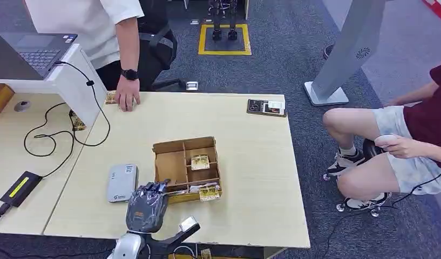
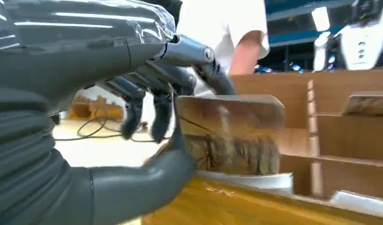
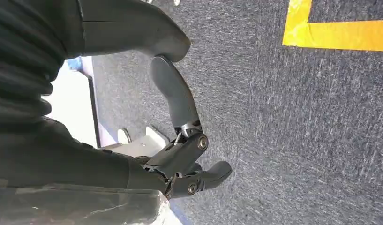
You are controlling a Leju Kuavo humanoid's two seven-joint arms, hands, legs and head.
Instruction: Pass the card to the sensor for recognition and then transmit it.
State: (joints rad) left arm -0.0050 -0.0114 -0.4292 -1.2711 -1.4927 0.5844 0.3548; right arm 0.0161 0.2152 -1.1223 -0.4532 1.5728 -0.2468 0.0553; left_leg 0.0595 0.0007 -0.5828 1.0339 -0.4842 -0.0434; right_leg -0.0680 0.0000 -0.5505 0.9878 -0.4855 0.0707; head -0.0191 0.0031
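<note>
A brown cardboard box (image 1: 177, 147) with compartments sits mid-table, with cards (image 1: 200, 161) lying in it and one card (image 1: 209, 192) at its front wall. My left hand (image 1: 148, 205) reaches into the box's front left corner. In the left wrist view its thumb (image 2: 147, 180) and fingers (image 2: 213, 77) let go of an upright brownish card (image 2: 231, 136) at its edge. The grey-white sensor (image 1: 122, 182) lies flat just left of the box. My right hand (image 3: 180, 140) hangs over grey carpet, fingers apart, holding nothing.
A person sits at the table's far side, a hand (image 1: 127, 100) resting on it. Another person (image 1: 418, 140) sits to the right. A laptop (image 1: 37, 51) on a white stand, cables, a black adapter (image 1: 21, 188) and a dark device (image 1: 266, 107) are also there.
</note>
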